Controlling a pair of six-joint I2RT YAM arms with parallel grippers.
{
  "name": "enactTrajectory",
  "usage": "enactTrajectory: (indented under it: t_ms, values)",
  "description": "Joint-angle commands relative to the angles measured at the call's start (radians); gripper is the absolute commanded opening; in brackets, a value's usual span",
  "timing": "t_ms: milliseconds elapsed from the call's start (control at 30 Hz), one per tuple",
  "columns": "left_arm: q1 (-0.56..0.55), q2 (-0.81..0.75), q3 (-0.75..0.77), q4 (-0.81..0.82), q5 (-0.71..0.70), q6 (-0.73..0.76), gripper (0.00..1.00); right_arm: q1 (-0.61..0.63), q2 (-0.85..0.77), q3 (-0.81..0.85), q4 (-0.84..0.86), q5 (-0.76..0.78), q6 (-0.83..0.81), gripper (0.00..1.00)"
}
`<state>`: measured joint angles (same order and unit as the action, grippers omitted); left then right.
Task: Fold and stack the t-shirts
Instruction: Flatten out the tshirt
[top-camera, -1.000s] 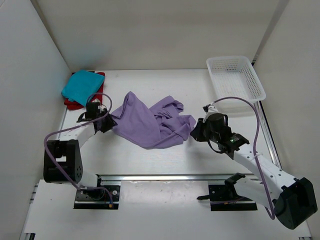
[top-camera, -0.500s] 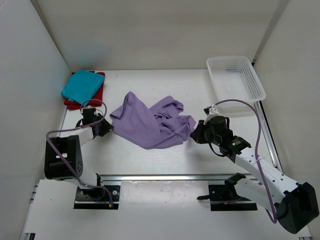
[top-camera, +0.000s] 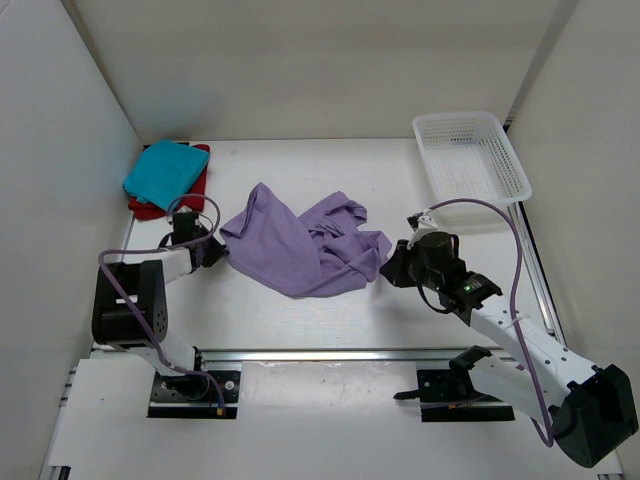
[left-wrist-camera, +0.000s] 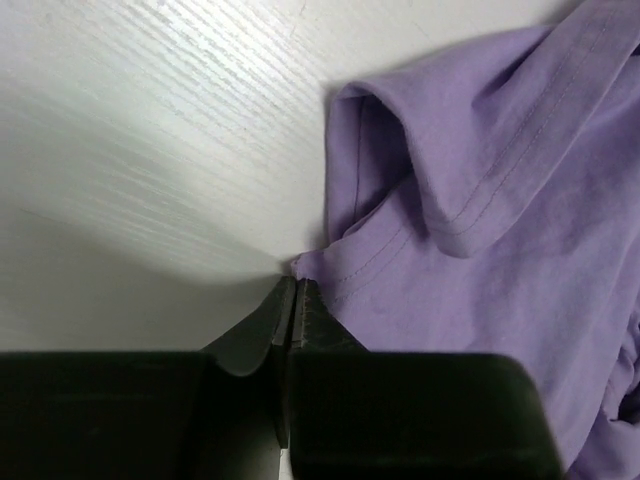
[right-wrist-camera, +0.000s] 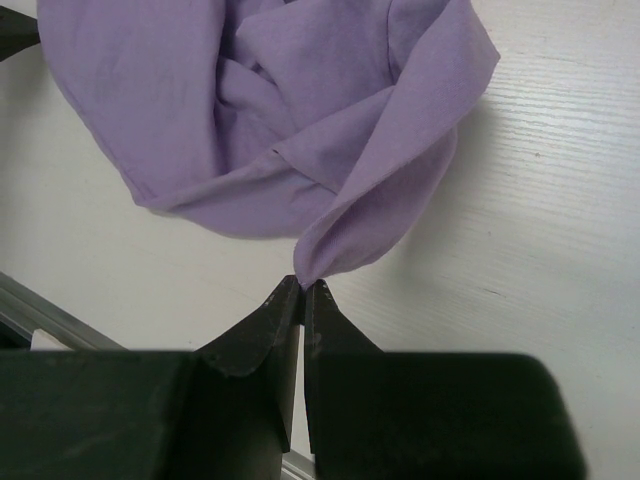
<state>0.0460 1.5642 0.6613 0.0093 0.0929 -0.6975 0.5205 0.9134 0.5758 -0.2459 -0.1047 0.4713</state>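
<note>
Right gripper: fingers pinching a fold at the right edge of the lavender t-shirt, which is lying crumpled mid-table. Left gripper: fingers clamping its hem at the left edge. Teal t-shirt: resting folded on the red t-shirt, far-left corner. White basket: sitting at the far-right corner, apart from both arms

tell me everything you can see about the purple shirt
The lavender t-shirt is plain, soft knit cloth with stitched hems. It lies crumpled and unfolded on the table, with one hemmed edge flopped over. The left gripper pinches its left edge, and the right gripper pinches a corner on its right side. Nothing else touches it.
</note>
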Motion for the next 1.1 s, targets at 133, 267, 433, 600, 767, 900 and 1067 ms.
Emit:
enactTrajectory:
  t_ms: [133, 267, 433, 600, 767, 900, 1067]
  values:
    - [-0.074, -0.039, 0.086, -0.086, -0.163, 0.072, 0.0, 0.003, -0.01, 0.004, 0.019, 0.013, 0.012, 0.0]
    - [-0.095, -0.096, 0.095, -0.118, -0.199, 0.098, 0.0, 0.012, -0.002, 0.03, -0.016, 0.03, 0.007, 0.0]
    - [-0.178, -0.229, 0.181, -0.242, -0.239, 0.185, 0.0, 0.047, -0.002, 0.151, -0.141, 0.147, -0.026, 0.0]
    - [-0.215, -0.368, 0.369, -0.506, -0.193, 0.272, 0.0, 0.079, -0.048, 0.422, -0.328, 0.284, -0.08, 0.0]
    - [-0.241, -0.407, 0.696, -0.759, -0.145, 0.334, 0.0, 0.183, -0.001, 0.793, -0.579, 0.547, -0.115, 0.0]
    - [-0.213, -0.457, 0.822, -0.839, -0.059, 0.334, 0.0, 0.291, 0.09, 1.091, -0.703, 0.694, -0.131, 0.0]
    - [-0.105, -0.455, 1.0, -0.922, 0.091, 0.339, 0.0, 0.3, 0.278, 1.434, -0.793, 0.68, -0.189, 0.0]
